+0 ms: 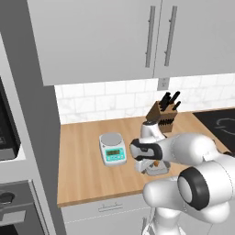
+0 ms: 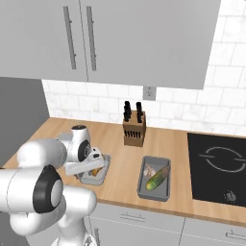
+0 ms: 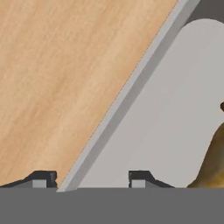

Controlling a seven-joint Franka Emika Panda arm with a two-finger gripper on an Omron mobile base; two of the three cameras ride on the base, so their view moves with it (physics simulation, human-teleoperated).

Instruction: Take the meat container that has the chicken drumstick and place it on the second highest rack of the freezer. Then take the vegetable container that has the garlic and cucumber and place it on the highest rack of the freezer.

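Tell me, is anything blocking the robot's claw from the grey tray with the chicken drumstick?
Nothing visible does. The gripper is already at the shallow grey meat tray: its dark fingertips straddle the tray's rim, one over the wooden counter, one inside near the golden-brown drumstick.

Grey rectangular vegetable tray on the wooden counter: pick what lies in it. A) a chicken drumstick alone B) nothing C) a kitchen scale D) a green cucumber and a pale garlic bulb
D: the right base view shows the grey rectangular vegetable tray holding a yellowish-green cucumber beside a pale garlic bulb.
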